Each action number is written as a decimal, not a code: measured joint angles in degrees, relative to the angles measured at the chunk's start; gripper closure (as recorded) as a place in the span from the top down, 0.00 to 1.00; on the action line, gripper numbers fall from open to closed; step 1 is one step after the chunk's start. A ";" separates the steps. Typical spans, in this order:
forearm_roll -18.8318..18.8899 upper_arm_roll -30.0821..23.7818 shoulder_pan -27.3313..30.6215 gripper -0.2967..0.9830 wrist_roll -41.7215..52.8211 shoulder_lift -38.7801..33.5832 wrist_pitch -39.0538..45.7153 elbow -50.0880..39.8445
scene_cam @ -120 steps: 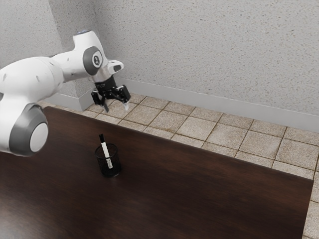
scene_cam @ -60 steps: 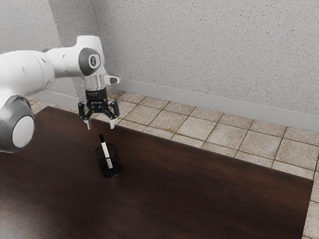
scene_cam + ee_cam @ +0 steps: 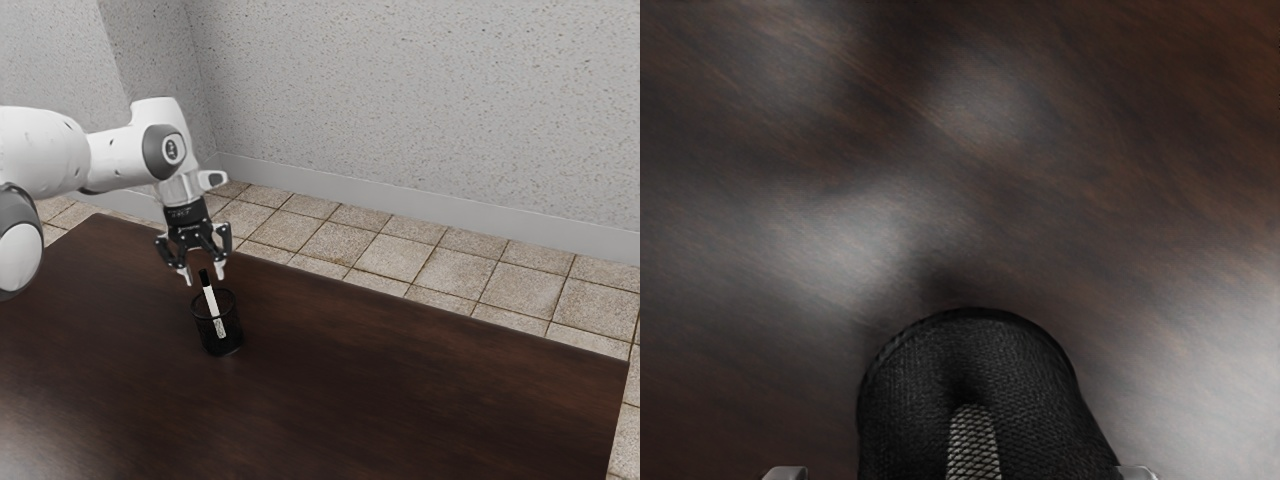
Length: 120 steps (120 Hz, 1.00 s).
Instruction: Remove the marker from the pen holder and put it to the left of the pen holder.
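One pen holder (image 3: pixel 223 343), black mesh, stands upright on our dark table (image 3: pixel 400 400), the marker (image 3: pixel 211 300) leaning inside, black end above the rim. Over it we hold our gripper (image 3: pixel 204 277), fingers apart; the exterior view has the black end between the tips. Beyond: floor tiles (image 3: pixel 395 257), then speckled wall (image 3: pixel 420 100).

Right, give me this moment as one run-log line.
pincer: open, above pen holder | marker: leaning in pen holder, ungripped | placement: not done | next: probably lower and grip marker
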 joint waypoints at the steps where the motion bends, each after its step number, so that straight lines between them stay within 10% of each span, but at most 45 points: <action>1: -0.06 0.01 0.02 0.51 -0.03 0.00 0.07 0.00; 120: 1.08 0.12 -0.88 0.17 -0.13 -7.01 1.79 -3.64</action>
